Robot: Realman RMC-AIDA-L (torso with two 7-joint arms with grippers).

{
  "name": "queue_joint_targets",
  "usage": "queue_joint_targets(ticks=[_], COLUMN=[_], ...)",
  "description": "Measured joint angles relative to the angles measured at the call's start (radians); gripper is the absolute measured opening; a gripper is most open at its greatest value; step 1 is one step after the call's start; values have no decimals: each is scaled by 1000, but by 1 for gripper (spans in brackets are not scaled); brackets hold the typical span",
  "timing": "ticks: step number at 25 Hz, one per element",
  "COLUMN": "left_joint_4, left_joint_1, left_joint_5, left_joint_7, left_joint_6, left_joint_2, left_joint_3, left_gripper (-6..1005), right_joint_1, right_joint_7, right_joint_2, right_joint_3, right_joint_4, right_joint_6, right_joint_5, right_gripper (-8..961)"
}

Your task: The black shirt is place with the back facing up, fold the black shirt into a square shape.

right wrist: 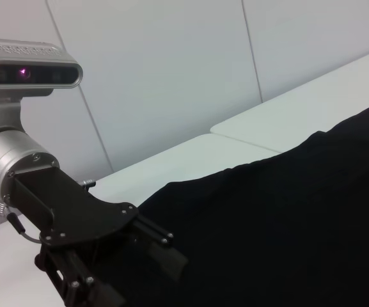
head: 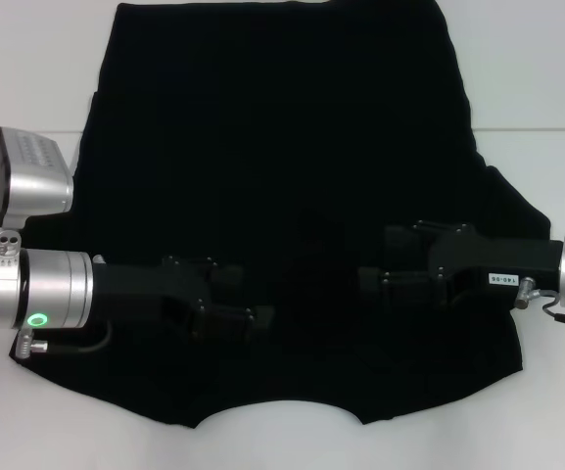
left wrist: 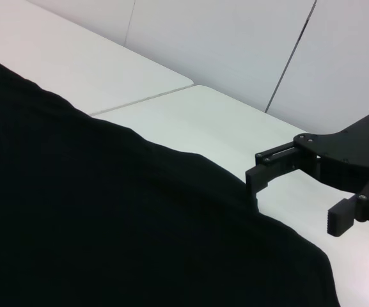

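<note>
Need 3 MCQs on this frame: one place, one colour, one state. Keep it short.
1. Where are the robot's black left gripper and black right gripper?
A. Over the near part of the large soft black short-sleeved shirt
B. Over bare table beside the shirt
C. Beyond the shirt's far edge

2. What colour is the flat table under the shirt?
A. Green
B. White
C. Brown

3. What state is the right gripper in?
A. Shut on a sleeve
B. Shut, empty
C. Open

Answers:
1. A: the head view shows both over the black fabric near the robot.
2. B: the bare surface around the shirt is white.
3. C: the left wrist view shows its fingers clearly apart.
</note>
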Motion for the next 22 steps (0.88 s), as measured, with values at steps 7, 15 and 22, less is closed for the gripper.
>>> queue_joint_targets(ticks=[7,15,22], left_joint_4=[0,0,-1], left_joint_1=[5,9,10], left_joint_5=[0,0,0], left_joint_7=[0,0,0], left_joint_6=[-1,-2,-6], left_joint_2=[-1,-1,-1], left_joint_3=[0,-1,-2], left_gripper=[858,858,859], right_joint_1=[0,0,-4], right_joint_7=[0,0,0], right_joint_2=[6,6,6], right_joint_3=[-1,0,0], right_joint_4=[-5,-5,-3], right_joint_6=[1,2,1], right_joint_5=[0,0,0], right_gripper=[927,927,928])
